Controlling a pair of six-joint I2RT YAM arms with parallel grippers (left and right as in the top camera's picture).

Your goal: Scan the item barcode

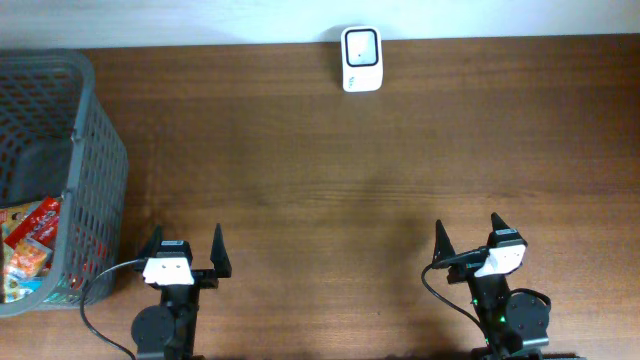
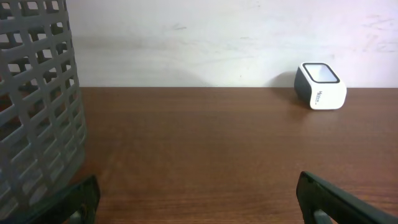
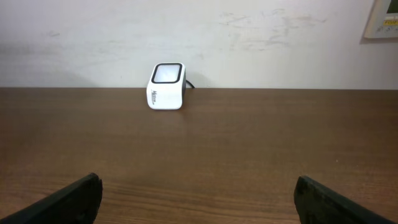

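Two arms sit parked at the near edge of the worktop, and from overhead nothing of the job looks started. The left tool and the right tool both stand spread wide and empty. The grey basket is at the far left, just beside the left tool. Some bright snack packets lie in its near corner, though the mesh hides enough that I cannot tell where any barcode sits. The white scanner stands at the far edge, well apart from both arms. In the left wrist view the basket's wall fills the left side. The scanner shows at the back right against the pale wall, and the two dark fingers have only bare wood between them. In the right wrist view the scanner faces forward with its window tilted upward, again with nothing between the spread jaws. I'd judge the step in hand is the first pick. The left arm, being nearest, should lift over the rim, drop into the near corner and close on one packet. It can then carry the packet across to the scanner window.
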